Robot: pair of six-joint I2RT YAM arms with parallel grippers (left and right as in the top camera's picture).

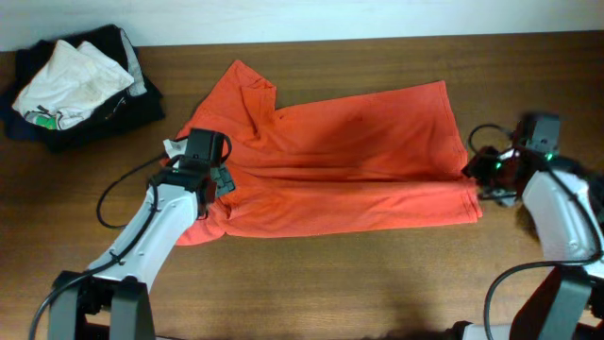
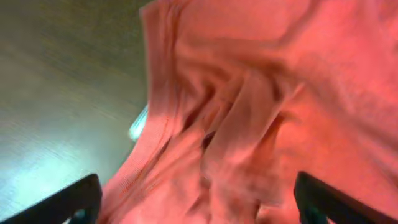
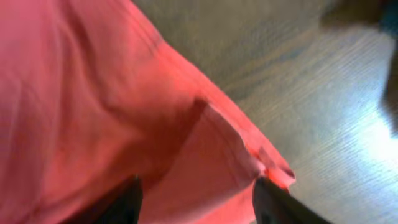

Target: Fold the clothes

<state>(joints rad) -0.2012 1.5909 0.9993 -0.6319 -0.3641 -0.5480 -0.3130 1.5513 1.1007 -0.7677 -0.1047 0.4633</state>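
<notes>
**Hidden or unclear.** In both wrist views the finger ends are cut off by the bottom edge and the cloth is blurred. In the overhead view the left pincer (image 1: 222, 179) covers part of the shirt's left end. The pile (image 1: 71, 85) at the far-left corner is dark cloth with a white garment on top. Its separate pieces cannot be told apart.

**Task item.** The orange T-shirt (image 1: 349, 161) lies flat at mid-tabletop (image 1: 330, 283). Its long axis runs left to right across the overhead view, with the rumpled sleeve end to the left and the straight hem to the right. A lengthwise crease runs through its middle. A small white tag (image 1: 175, 146) shows at the left edge.

**Left arm.** It rises from the near-left base and slants up and right, with the wrist over the shirt's left end. In the left wrist view the left pincer (image 2: 199, 208) is spread wide, with bunched orange cloth (image 2: 249, 112) lying between its fingers (image 2: 74, 202).

**Right arm.** It rises from the near-right base and bends inward to the hem. The right pincer (image 1: 477, 170) sits at the shirt's right edge. In the right wrist view its fingers (image 3: 277, 202) stand apart, less widely than the left pair. The hem corner (image 3: 236, 162) lies between them, and no pinch is visible.
</notes>
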